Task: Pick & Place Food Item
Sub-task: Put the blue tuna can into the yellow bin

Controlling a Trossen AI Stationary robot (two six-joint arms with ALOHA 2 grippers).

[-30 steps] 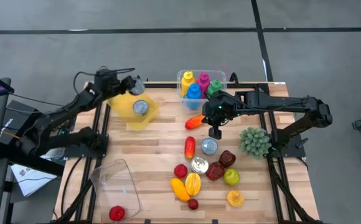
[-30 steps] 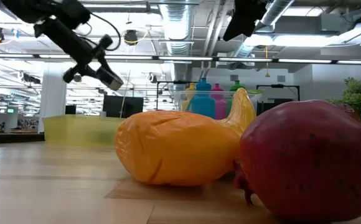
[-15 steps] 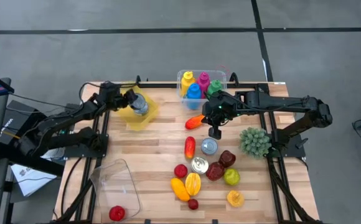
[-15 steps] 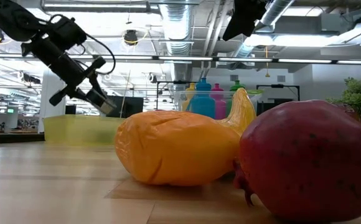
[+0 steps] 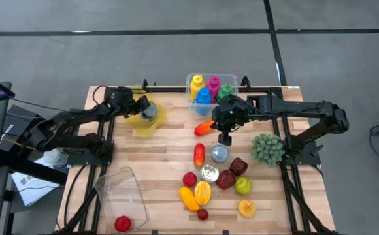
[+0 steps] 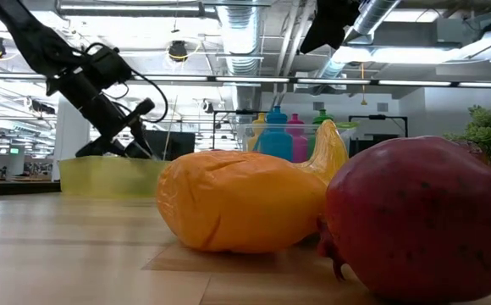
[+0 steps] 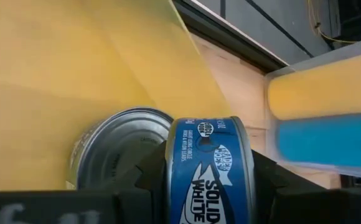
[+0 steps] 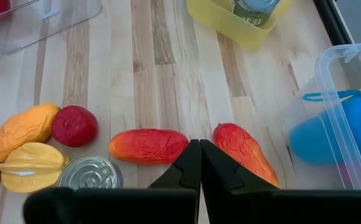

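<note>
One blue-labelled round metal tuna can [image 7: 208, 171], rigid, slick-walled, is sitting clamped across its sides by left gripper [image 7: 206, 177] over yellow plastic bin [image 5: 151, 121]; right gripper [image 8: 200, 163] hanging clenched, empty.

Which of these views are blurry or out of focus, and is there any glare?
Low view: the orange fruit and the pomegranate loom large and soft up close, with bright ceiling lights behind. Left wrist view: the yellow bin wall is a smooth blur, while the blue tuna can label reads sharply. High view: evenly lit, no strong glare.
</note>
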